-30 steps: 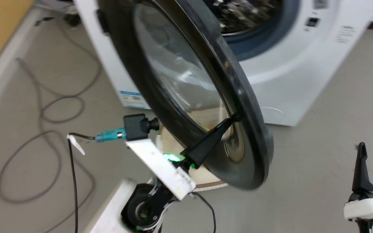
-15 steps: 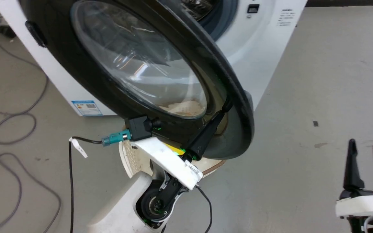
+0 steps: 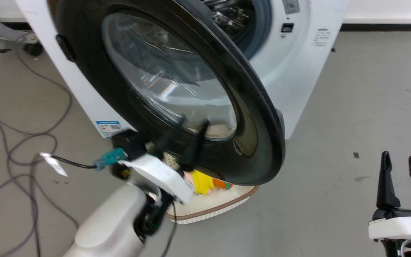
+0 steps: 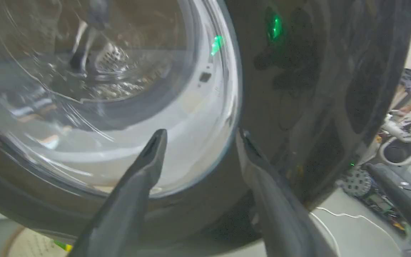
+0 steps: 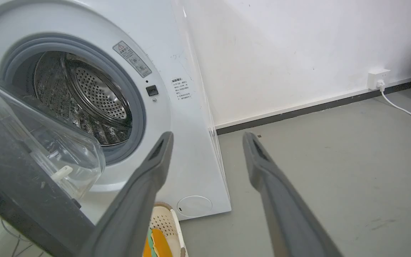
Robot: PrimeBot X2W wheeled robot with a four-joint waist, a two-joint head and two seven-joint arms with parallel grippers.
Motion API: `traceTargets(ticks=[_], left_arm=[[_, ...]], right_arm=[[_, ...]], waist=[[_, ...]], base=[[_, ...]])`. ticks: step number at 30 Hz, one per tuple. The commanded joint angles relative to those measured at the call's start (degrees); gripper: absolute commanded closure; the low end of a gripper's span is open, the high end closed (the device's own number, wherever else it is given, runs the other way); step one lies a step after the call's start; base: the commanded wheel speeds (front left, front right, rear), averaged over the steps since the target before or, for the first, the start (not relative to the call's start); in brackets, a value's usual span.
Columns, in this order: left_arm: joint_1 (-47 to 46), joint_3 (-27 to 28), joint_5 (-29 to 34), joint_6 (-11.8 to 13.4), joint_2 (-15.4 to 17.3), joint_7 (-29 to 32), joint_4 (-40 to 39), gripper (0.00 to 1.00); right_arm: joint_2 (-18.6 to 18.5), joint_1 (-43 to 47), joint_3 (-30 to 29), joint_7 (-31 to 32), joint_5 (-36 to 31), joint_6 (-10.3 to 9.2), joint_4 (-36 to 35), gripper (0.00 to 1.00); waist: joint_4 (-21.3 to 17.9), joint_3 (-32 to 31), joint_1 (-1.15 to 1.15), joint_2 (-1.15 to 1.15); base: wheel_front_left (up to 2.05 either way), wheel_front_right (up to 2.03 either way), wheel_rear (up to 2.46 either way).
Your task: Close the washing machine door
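The washing machine door is standing swung out from the washing machine, hinged on the robot's left. Its black rim and glass bowl are covering most of the opening in the head view. A slice of the steel drum and the grey gasket is showing past the rim, and the door's top is running out of that view.

The left tool is reaching up at the lower part of the door's outer face, its two fingers spread apart and grasping nothing. In the left wrist view one tip is lying over the glass and the other over the black rim. Blur is smearing the fingers in the head view, so I cannot tell whether the tips are touching the door. Reflections on the glass are muddling what lies behind it.

The door is hiding most of a cream basket on the floor beneath it, where a yellow item is peeking out. A blue label is showing just beside the rim.

The right tool is hanging well apart at the lower right above the floor, released and empty, its base cut by the picture's edge. Grey cables are trailing off the left edge.
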Motion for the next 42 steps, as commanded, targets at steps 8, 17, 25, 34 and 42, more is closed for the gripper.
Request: traceTargets(ticks=[8,17,25,34,42], left_arm=[[5.8,17.3,31.0,12.0,-1.6,-0.3,-9.5,0.00],[14.4,32.1,42.5,16.7,-2.1,-0.3,-17.8,0.00],[20.6,38.4,47.2,18.4,-2.8,-0.3,-22.5,0.00],[24.2,41.2,48.6,17.1,-5.1,-0.3,-23.0,0.00],[25.0,42.8,49.9,15.7,-6.7,-0.3,-23.1,0.00]], right_arm=[[0.0,-2.8,-1.7,-0.3,-3.0,-0.04,-2.7,0.74],[0.0,-8.8,-0.5,-0.3,-1.0,-0.04,-10.4,1.00],[0.0,-13.2,7.9,-0.3,0.4,-0.04,-19.4,1.00],[-4.7,-15.0,23.8,-0.3,1.7,-0.04,-23.1,1.00],[-11.3,-14.1,38.2,-0.3,0.7,-0.04,-19.8,1.00]], waist=[[2.6,-0.7,0.00,0.00],[4.8,-0.5,0.00,0.00],[7.0,-0.6,0.00,0.00],[8.2,-0.6,0.00,0.00],[8.1,-0.5,0.00,0.00]], base=[[0.00,0.00,0.00],[0.00,0.00,0.00],[0.00,0.00,0.00],[0.00,0.00,0.00],[0.00,0.00,0.00]])
